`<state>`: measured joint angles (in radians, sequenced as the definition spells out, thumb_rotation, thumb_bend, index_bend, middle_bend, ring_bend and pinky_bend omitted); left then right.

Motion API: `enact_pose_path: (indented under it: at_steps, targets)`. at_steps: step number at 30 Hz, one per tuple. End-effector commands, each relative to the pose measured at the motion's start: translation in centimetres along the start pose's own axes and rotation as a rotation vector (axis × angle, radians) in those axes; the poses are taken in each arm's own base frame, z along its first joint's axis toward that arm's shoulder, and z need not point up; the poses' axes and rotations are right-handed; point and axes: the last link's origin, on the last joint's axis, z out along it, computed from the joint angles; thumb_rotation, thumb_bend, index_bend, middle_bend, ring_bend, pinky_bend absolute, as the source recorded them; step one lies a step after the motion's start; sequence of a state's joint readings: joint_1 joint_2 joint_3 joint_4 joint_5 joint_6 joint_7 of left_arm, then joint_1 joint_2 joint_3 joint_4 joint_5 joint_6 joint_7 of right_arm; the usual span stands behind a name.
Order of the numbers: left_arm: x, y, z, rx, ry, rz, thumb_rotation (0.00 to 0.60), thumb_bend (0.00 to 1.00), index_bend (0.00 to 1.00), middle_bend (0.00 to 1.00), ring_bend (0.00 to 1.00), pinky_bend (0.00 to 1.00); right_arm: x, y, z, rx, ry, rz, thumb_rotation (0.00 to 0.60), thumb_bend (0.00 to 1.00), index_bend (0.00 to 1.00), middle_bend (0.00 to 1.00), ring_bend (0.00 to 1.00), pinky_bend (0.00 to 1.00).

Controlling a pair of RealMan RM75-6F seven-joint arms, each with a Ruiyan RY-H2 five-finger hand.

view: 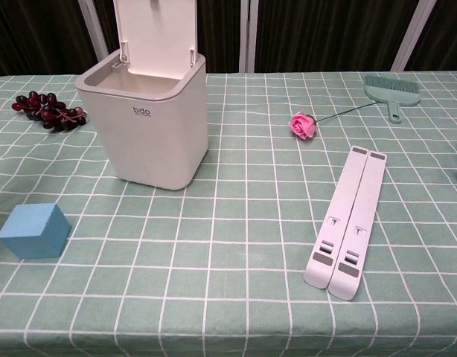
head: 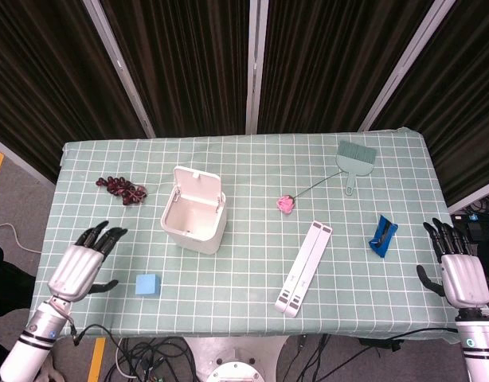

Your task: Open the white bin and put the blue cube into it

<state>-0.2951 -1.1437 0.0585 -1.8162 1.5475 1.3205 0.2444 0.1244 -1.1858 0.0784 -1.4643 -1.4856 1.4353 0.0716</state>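
Note:
The white bin (head: pixel 194 220) (view: pixel 146 123) stands left of the table's middle with its lid (head: pixel 198 185) (view: pixel 155 36) flipped up at the back, the inside bare. The blue cube (head: pixel 147 285) (view: pixel 35 230) lies on the cloth in front of the bin, towards the left. My left hand (head: pixel 83 263) hovers near the table's left front edge, left of the cube, fingers spread, holding nothing. My right hand (head: pixel 458 268) hangs off the table's right edge, fingers apart and empty. The chest view shows neither hand.
A bunch of dark grapes (head: pixel 122 188) (view: pixel 50 111) lies at the back left. A pink rose (head: pixel 287 203) (view: pixel 304 124), a white folding stand (head: pixel 305 268) (view: pixel 353 219), a green dustpan brush (head: pixel 354 159) (view: pixel 393 89) and a blue clip (head: pixel 382 235) sit to the right.

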Motion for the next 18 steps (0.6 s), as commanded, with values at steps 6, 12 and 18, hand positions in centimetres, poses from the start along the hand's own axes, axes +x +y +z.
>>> enact_pose_path:
  at_steps: [6, 12, 18]
  targets:
    - [-5.4, 1.4, -0.2, -0.067, -0.177, -0.079, 0.6, 0.06, 0.12, 0.14, 0.03, 0.17, 0.4, -0.3, 0.2, 0.008, 0.004, -0.009, 0.6, 0.27, 0.0, 0.0, 0.0, 0.0]
    - [-6.8, 2.0, 0.6, -0.081, -0.184, -0.116, 0.6, 0.06, 0.14, 0.17, 0.09, 0.26, 0.4, -0.3, 0.1, 0.004, -0.003, -0.009, 0.6, 0.27, 0.0, 0.0, 0.0, 0.0]
    - [-7.8, 1.8, 1.2, -0.068, -0.184, -0.126, 0.6, 0.06, 0.17, 0.2, 0.13, 0.32, 0.4, -0.2, 0.1, 0.001, -0.008, -0.011, 0.6, 0.27, 0.0, 0.0, 0.0, 0.0]
